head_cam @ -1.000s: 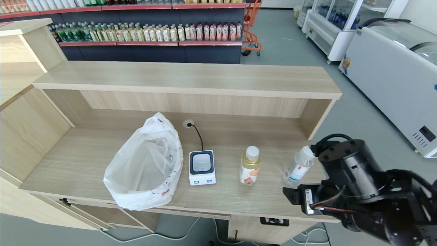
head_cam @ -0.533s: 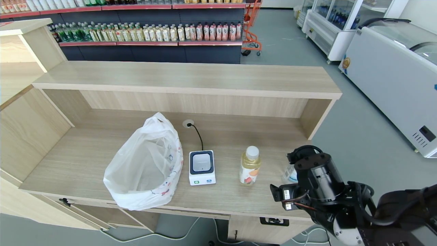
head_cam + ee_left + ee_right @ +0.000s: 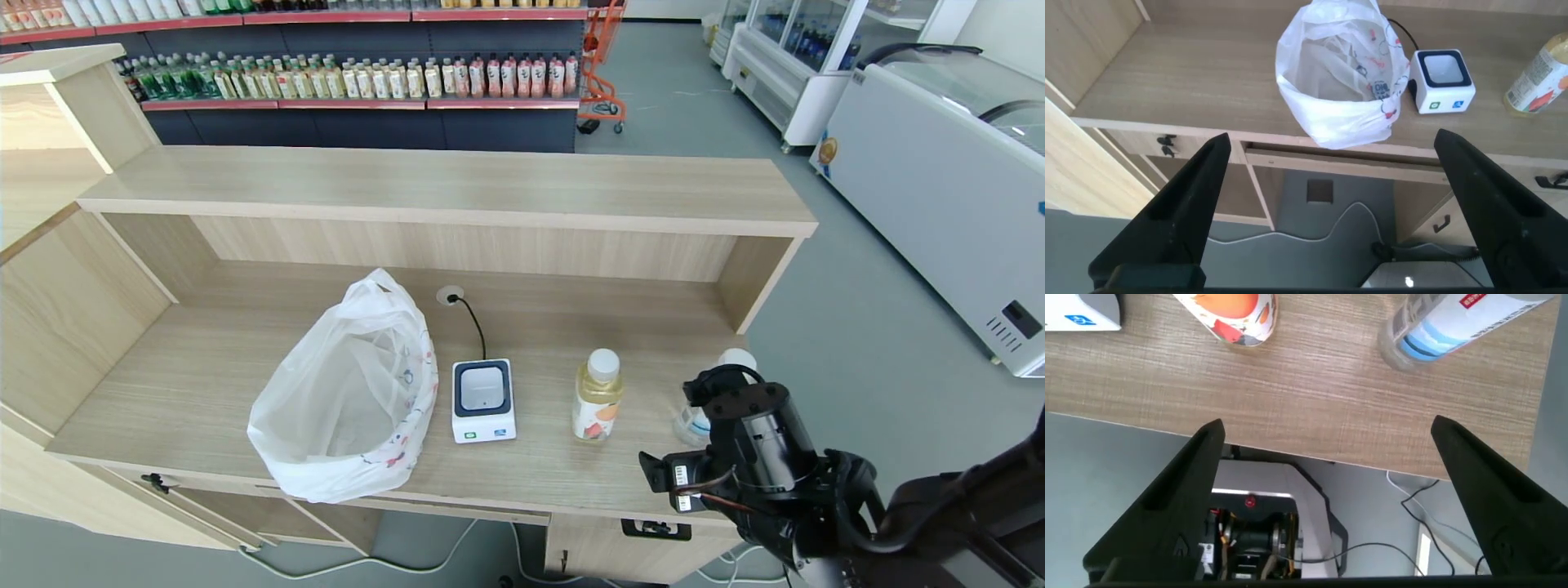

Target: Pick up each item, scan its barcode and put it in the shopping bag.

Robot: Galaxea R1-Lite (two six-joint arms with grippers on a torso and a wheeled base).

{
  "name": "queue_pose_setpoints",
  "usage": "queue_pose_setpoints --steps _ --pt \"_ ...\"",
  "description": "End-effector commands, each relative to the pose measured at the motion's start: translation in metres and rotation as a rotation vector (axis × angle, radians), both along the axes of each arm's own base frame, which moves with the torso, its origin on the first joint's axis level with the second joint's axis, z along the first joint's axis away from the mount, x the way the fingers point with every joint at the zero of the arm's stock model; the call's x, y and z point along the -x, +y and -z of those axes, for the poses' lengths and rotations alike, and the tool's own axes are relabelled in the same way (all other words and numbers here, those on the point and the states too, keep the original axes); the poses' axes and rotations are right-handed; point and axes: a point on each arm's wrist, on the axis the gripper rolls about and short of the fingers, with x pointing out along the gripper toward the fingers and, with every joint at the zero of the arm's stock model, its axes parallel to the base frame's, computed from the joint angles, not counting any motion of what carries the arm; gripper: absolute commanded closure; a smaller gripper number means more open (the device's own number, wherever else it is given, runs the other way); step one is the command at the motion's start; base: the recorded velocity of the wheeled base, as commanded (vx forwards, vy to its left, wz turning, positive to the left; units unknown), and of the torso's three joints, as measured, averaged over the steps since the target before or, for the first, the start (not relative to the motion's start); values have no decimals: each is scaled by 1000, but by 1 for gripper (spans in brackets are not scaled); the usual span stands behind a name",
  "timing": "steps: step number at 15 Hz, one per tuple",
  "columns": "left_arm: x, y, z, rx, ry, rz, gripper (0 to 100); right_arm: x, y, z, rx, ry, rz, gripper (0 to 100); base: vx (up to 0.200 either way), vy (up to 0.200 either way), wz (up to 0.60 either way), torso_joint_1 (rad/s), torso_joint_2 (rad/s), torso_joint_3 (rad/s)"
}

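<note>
Right of the white square barcode scanner [image 3: 483,400], the yellow drink bottle with a white cap [image 3: 598,396] was seen close by, the clear plastic water bottle with a blue label [image 3: 1445,322] farther out. The right gripper [image 3: 1327,429] and the left gripper [image 3: 1333,140] were held wide apart, nothing grasped. Clipped by a finger, that clear bottle could well be toppled.

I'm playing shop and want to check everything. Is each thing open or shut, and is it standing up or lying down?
shopping bag: standing, mouth open.
scanner: sitting flat, window facing up.
yellow drink bottle: upright, cap on.
clear bottle: upright, cap on.
left end effector: open, holding nothing.
right end effector: open, holding nothing.
</note>
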Motion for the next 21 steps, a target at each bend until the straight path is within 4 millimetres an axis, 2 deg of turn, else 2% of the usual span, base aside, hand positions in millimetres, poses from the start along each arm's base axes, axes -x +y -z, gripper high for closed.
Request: queue_pose_setpoints --steps 1,15,21 --pt "0 0 0 1 1 0 0 -8 7 11 7 9 -3 0 0 0 0 0 0 0" --pt "0 0 0 0 1 0 0 -76 65 54 38 -191 -122 0 0 0 0 0 0 0" --pt "0 0 0 0 1 0 0 -98 84 70 30 -269 -135 0 0 0 0 0 0 0"
